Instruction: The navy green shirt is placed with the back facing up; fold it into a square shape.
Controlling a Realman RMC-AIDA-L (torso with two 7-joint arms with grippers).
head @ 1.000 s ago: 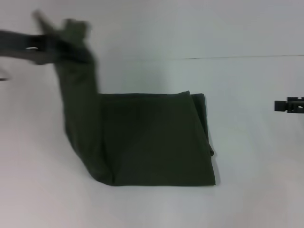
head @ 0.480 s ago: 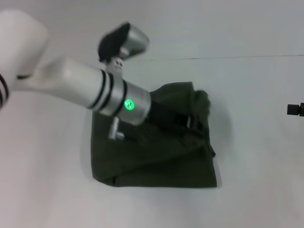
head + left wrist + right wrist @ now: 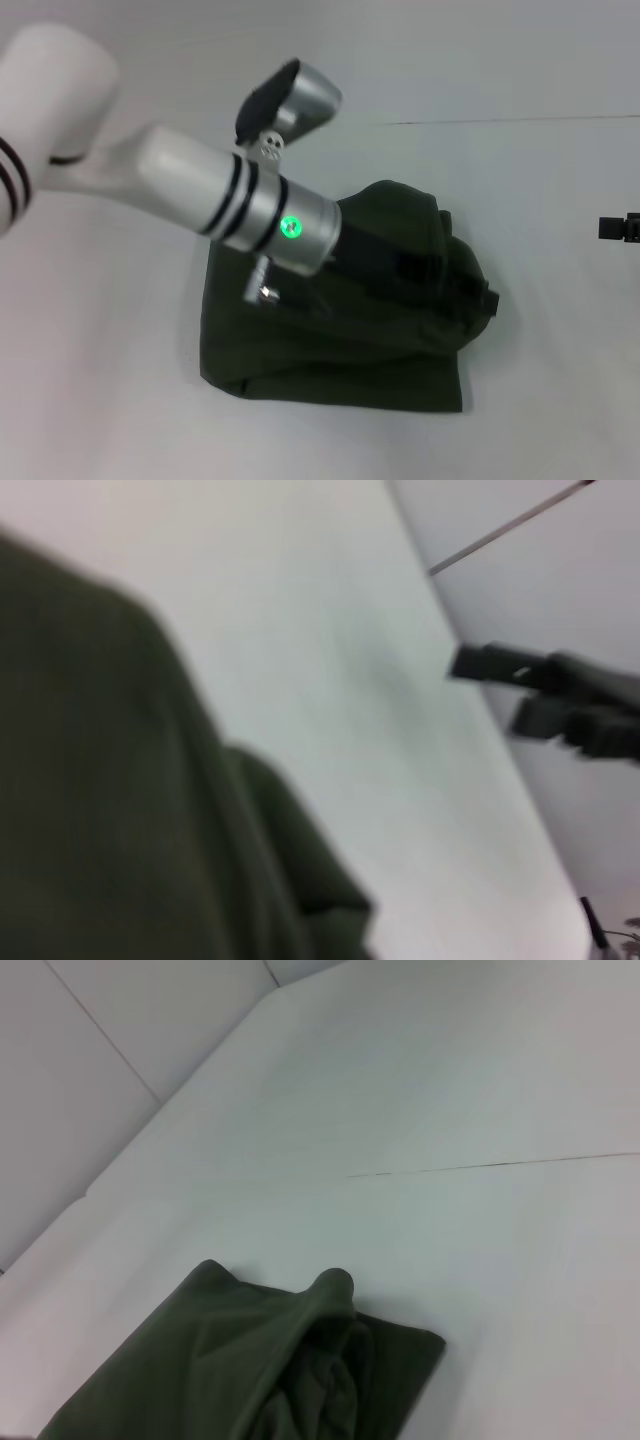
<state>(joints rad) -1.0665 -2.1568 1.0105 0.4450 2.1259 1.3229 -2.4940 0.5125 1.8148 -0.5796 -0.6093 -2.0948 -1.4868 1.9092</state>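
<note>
Since a second ago the left arm has swung across from the far left, carrying the raised panel of the navy green shirt (image 3: pixel 330 340) over the folded body toward the right edge; in the last half second it pushes a bit further right and the bunched cloth now overhangs that edge.

Left pincer (image 3: pixel 455 280): buried in the cloth at the right edge of the shirt, fingers mostly hidden under fabric, a tip sticking out past it. Opening to let go of the shirt panel, the cloth still bunched up around it. Shirt lies mostly behind and below this pincer, on the white worktop (image 3: pixel 100 420), roughly centred. Left wrist view only shows dark cloth close up, plus the other arm farther off.

Right pincer (image 3: pixel 620 228): parked well right of the shirt, only its tip showing at the frame edge. It's open. Its wrist view sees the shirt's humped fold from the far side.

Progress, my read: earlier folds done, body already a compact rectangle. This crosswise fold is mid-way, panel not yet laid flat. Left: release, flatten the lump, square up the right edge.
</note>
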